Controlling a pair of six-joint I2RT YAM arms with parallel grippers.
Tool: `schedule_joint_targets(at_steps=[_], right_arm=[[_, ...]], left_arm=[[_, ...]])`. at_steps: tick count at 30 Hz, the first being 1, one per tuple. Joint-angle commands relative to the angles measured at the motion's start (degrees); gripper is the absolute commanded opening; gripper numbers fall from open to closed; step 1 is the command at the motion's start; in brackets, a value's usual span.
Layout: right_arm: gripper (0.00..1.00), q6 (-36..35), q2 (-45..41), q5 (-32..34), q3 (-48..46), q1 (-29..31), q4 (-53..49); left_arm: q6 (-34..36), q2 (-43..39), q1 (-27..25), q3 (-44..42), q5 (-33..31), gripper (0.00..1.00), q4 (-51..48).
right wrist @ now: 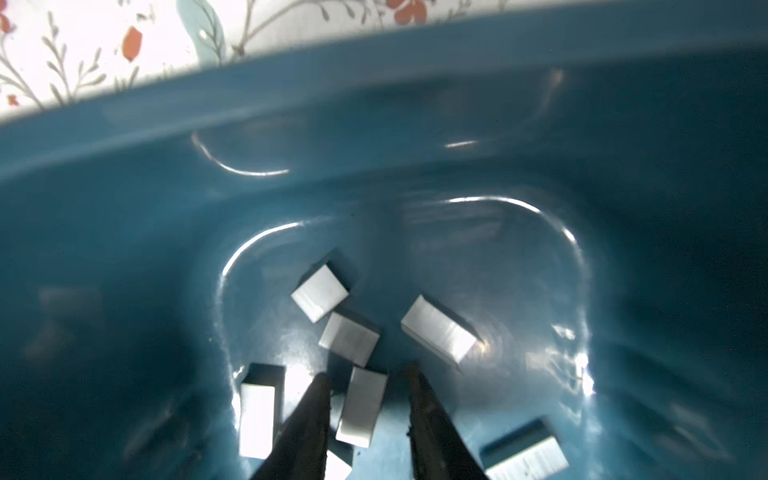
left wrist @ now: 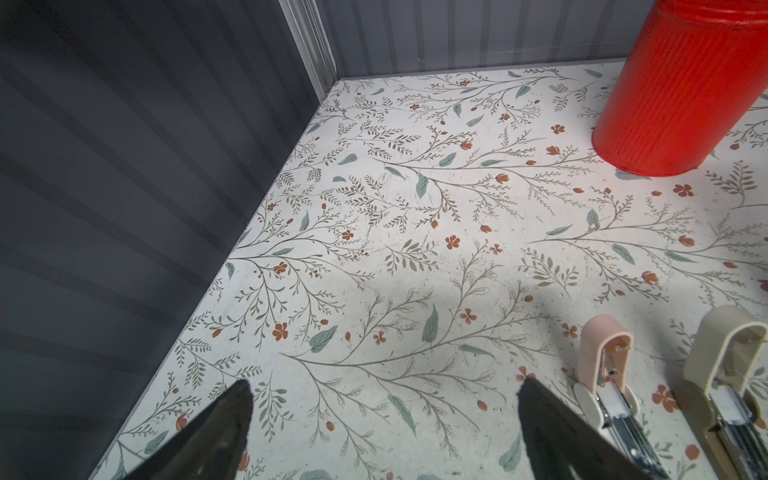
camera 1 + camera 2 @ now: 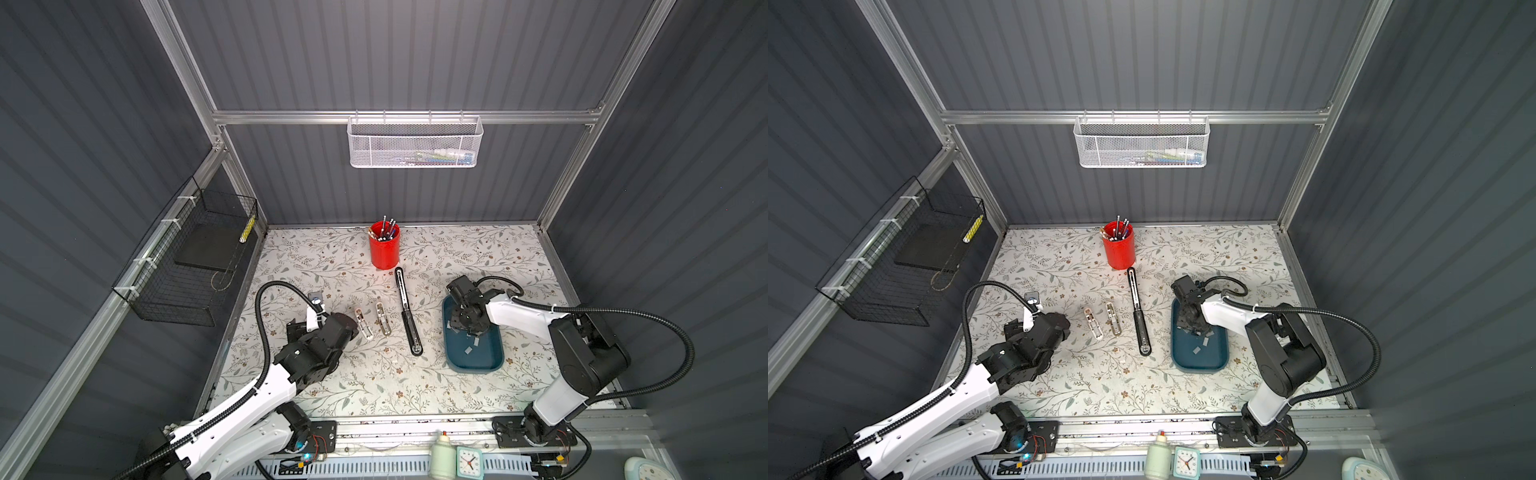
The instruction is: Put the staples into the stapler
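- Three staplers lay on the counter [image 3: 332, 386]: pink stapler [image 3: 363, 327], cream stapler [image 3: 383, 319], long black stapler [image 3: 407, 309].
- Seven strips of staples [image 1: 319, 293] showed in the right wrist view.
- One blue tray [image 3: 482, 361].
- One red cup [image 3: 384, 249].
- Two wire baskets: white basket [image 3: 415, 143], black basket [image 3: 183, 270].

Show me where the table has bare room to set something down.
Free: the front strip of table before the tray; the back corners either side of the red cup. Crowded: middle row, pink stapler to tray.
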Motion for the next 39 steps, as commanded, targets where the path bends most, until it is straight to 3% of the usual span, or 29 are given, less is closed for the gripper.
schedule_joint_targets(at_steps=[1,15,29,35,39], right_arm=[[0.34,-0.01,1.55,0.74,1.20,-0.13,-0.21],[0.21,-0.59,3.37,-0.92,1.26,-0.13,-0.47],[0.15,-0.85,1.47,-1.33,-0.81,-0.19,0.32],[0.13,-2.01,-3.94,-1.33,-2.15,0.02,0.14],[0.12,-3.60,-10.36,-1.05,-4.83,0.40,1.47]], left_arm=[[-0.63,-0.91,0.01,0.51,-1.16,1.00,-0.61],[-0.34,0.01,0.04,0.88,-0.96,1.00,-0.42],[-0.45,-2.84,-0.01,-0.18,-0.87,1.00,-0.50],[0.01,-2.35,0.02,-0.04,-0.69,1.00,-0.29],[-0.11,-3.79,0.01,-0.51,6.16,1.00,0.90]])
